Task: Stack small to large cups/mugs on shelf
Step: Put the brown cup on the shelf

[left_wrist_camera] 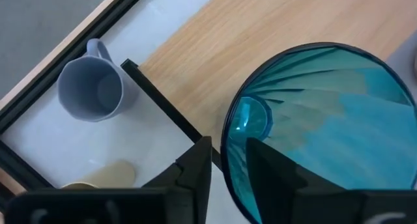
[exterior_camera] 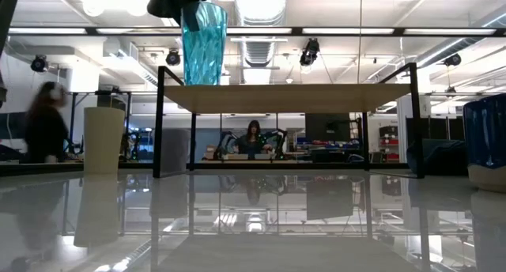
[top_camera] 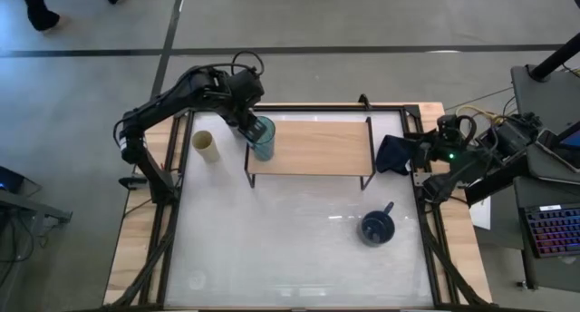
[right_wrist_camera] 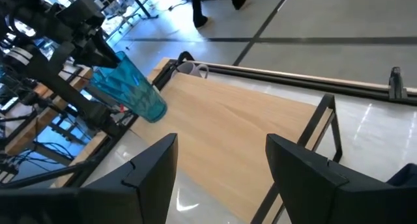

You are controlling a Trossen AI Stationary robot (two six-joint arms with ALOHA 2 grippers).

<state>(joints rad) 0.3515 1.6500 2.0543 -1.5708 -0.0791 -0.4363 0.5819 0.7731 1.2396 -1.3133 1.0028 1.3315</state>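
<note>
Teal and see-through, the tumbler (top_camera: 262,137) stands at the left end of the shelf (top_camera: 317,149), with the left gripper (top_camera: 251,127) right over its rim. In the left wrist view one finger sits inside the rim and the other outside, with the wall between them; whether they pinch the glass or have let go I cannot tell. The step in hand looks like setting down the first cup. The cream cup (top_camera: 205,145) stands on the table just left of the shelf, the grey cup (left_wrist_camera: 91,88) behind the shelf's left corner, and the dark blue mug (top_camera: 376,227) near the front right. The right gripper (right_wrist_camera: 221,160) waits at the table's right edge, fingers half open. Next, the left arm needs to lift straight up clear of the rim without tipping the tumbler, then fetch the next size.
</note>
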